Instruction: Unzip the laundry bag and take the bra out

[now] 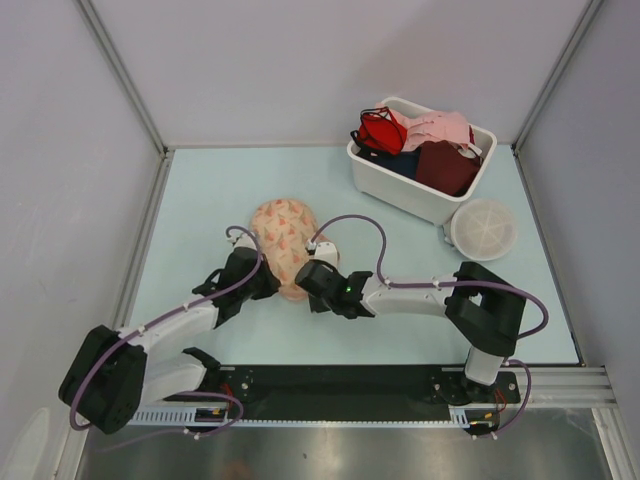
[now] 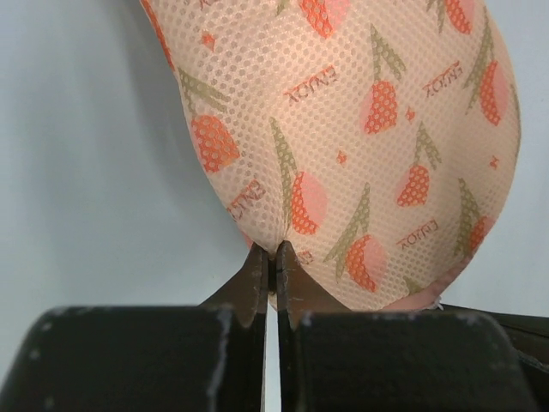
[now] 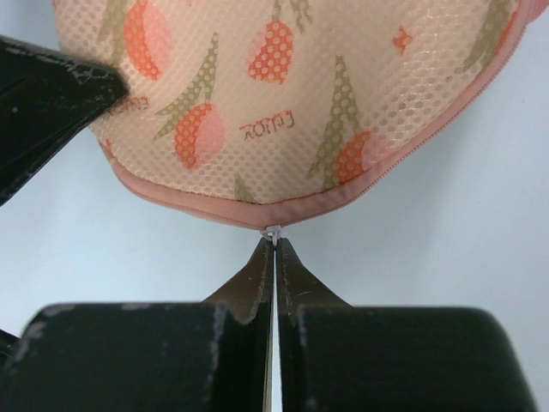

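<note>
The left gripper is pinched tight on a fold of the peach, leaf-printed mesh laundry bag, which lies left of mid-table, about midway from front to back. The right gripper, fingers closed, seems to nip the tiny white zipper pull. Best to hold the left firm and draw the pull steadily along the pink seam. The white bra is unseen, presumably inside.

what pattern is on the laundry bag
The laundry bag is peach mesh printed with orange-red flowers on olive stems; clearest in the left wrist view.
</note>
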Robot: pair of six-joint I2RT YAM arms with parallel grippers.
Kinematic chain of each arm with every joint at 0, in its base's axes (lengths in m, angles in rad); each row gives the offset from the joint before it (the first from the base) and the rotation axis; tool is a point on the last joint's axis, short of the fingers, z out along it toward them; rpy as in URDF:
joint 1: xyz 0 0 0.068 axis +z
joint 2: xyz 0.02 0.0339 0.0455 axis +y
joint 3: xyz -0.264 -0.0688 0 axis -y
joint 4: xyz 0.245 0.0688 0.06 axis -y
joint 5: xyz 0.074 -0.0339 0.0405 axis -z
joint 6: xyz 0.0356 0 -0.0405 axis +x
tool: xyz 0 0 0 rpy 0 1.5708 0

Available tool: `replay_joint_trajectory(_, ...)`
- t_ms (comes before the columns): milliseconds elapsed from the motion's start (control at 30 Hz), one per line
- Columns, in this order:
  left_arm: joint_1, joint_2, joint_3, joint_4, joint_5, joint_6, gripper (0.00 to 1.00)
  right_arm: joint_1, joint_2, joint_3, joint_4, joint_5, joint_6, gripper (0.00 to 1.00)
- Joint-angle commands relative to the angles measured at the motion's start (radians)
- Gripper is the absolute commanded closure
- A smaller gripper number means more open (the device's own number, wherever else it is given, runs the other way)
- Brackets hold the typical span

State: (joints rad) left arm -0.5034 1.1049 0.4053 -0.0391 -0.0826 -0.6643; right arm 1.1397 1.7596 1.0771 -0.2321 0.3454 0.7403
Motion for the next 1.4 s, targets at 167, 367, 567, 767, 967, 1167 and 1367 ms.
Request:
replay_joint_trajectory(167, 0.014, 0.171, 0.171, 0.079, 0.018, 0.135, 1.00, 0.040, -0.058, 0.000, -0.010, -0.008, -0.002, 1.00)
replay_joint_trajectory(367, 0.014, 0.205, 0.214, 0.056, 0.030, 0.146, 1.00, 0.051, -0.012, 0.021, 0.030, -0.069, 0.007, 1.00)
replay_joint_trajectory(567, 0.014, 0.109, 0.181, -0.033, 0.040, 0.123, 0.43, 0.048, 0.011, 0.067, 0.033, -0.080, 0.028, 1.00)
replay_joint_trajectory(767, 0.014, -0.037, 0.159, -0.099, 0.061, 0.088, 0.15, 0.049, 0.004, 0.093, 0.063, -0.080, 0.018, 1.00)
replay_joint_trajectory(967, 0.014, -0.209, 0.081, -0.100, 0.012, 0.017, 0.13, 0.042, 0.034, 0.086, 0.089, -0.109, 0.008, 1.00)
replay_joint_trajectory(1167, 0.014, -0.243, 0.012, -0.087, 0.038, -0.031, 0.13, 0.040, 0.055, 0.080, 0.119, -0.152, 0.008, 1.00)
replay_joint_trajectory(1367, 0.014, -0.212, -0.045, -0.016, 0.107, -0.086, 0.17, 0.040, 0.057, 0.066, 0.146, -0.174, 0.010, 1.00)
